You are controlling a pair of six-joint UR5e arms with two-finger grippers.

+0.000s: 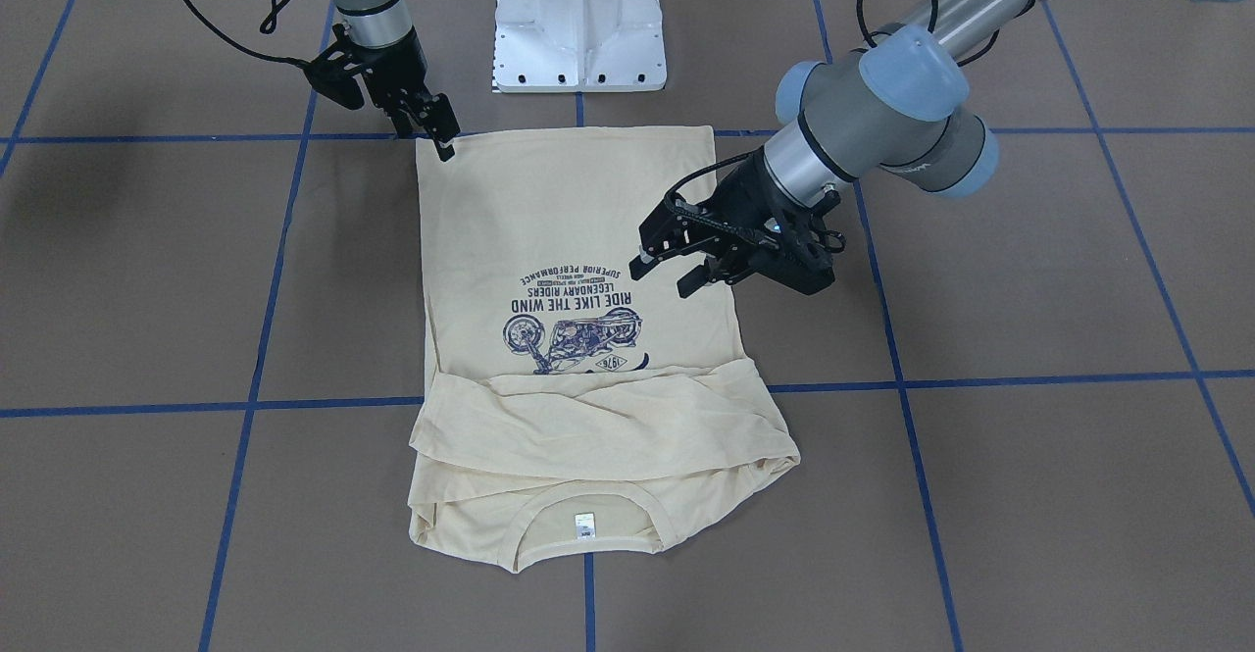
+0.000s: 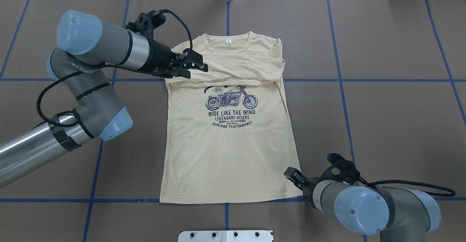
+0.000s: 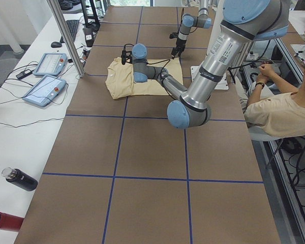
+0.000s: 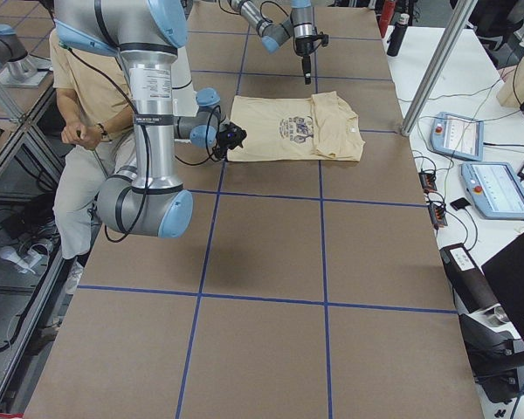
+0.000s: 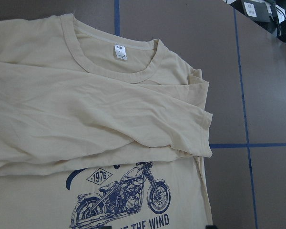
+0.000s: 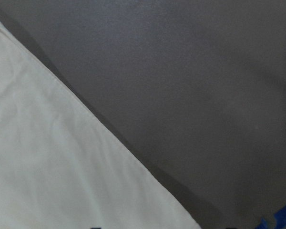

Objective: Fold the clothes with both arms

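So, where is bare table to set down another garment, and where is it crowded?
Free: the table squares to the robot's right of the T-shirt, beyond the right arm. Crowded: the folded sleeves under the left tool, and the hem corner at the right tool.

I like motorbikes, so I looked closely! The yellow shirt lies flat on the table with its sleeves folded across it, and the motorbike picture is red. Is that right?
Almost. The motorbike picture is dark navy blue, not red. The overhead exterior view shows this clearly, and so does the left wrist view. The rest is right: the yellow shirt lies flat on the table with its sleeves folded across it.
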